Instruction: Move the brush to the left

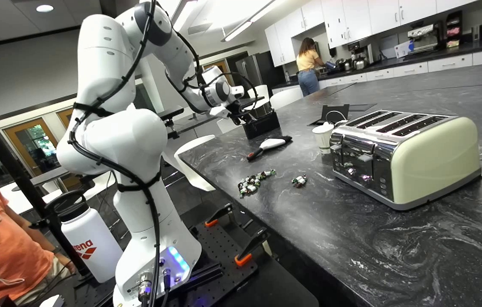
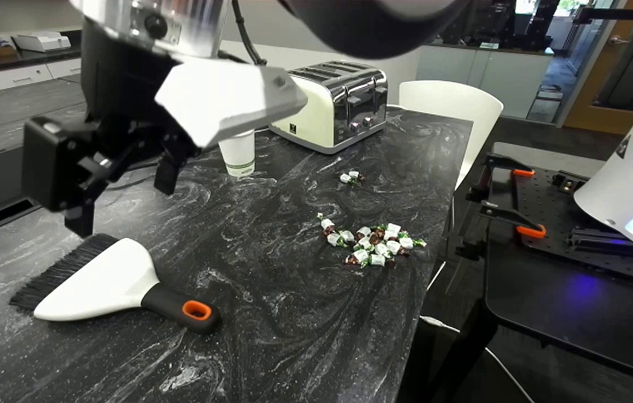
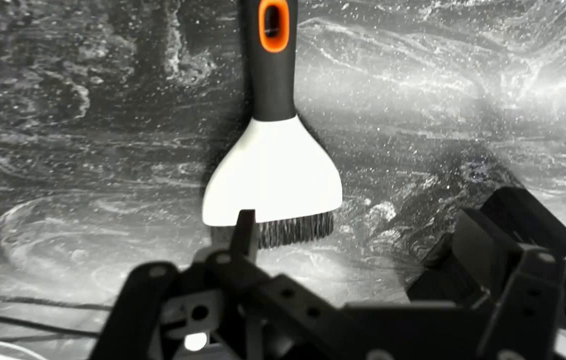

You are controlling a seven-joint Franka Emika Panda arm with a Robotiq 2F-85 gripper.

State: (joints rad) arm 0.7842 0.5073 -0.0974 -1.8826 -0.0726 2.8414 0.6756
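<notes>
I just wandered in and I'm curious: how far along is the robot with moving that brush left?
The approach looks still under way: the open gripper hangs well above the bristles of the brush. In hand: apparently lining up a grasp; the brush lies on the counter, ungripped. Remaining, probably: grip it, shift it left, let go.

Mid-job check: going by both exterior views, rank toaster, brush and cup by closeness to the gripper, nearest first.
1. Brush: closest, bristles toward the gripper.
2. Cup: farther off, standing upright.
3. Toaster: farthest, just beyond the cup.
</notes>
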